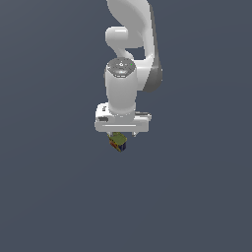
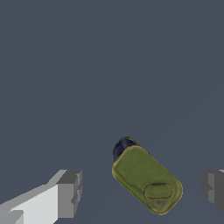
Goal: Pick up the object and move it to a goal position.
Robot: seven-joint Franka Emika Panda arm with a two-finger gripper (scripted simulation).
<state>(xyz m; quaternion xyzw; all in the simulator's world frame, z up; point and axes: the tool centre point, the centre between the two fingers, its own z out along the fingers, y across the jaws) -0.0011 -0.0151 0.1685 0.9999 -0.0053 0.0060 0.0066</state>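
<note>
Though the object (image 2: 146,179) lies between the parted fingers (image 2: 68,194) of the gripper (image 1: 118,137), untouched, it looks small, rigid and light; grip its long flat sides.

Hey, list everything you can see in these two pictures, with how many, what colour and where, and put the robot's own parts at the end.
block: one, olive-green top with orange-red, yellow and dark blue patches; lying on the ground surface right under the claw, between its fingers and touching neither in the wrist view.
ground surface: one, plain dark grey-blue, filling the background of both views.
arm: one, white with grey joints, coming down from the top of the exterior view.
claw: one, white body with grey fingertips, open, with the block in the gap.
</note>
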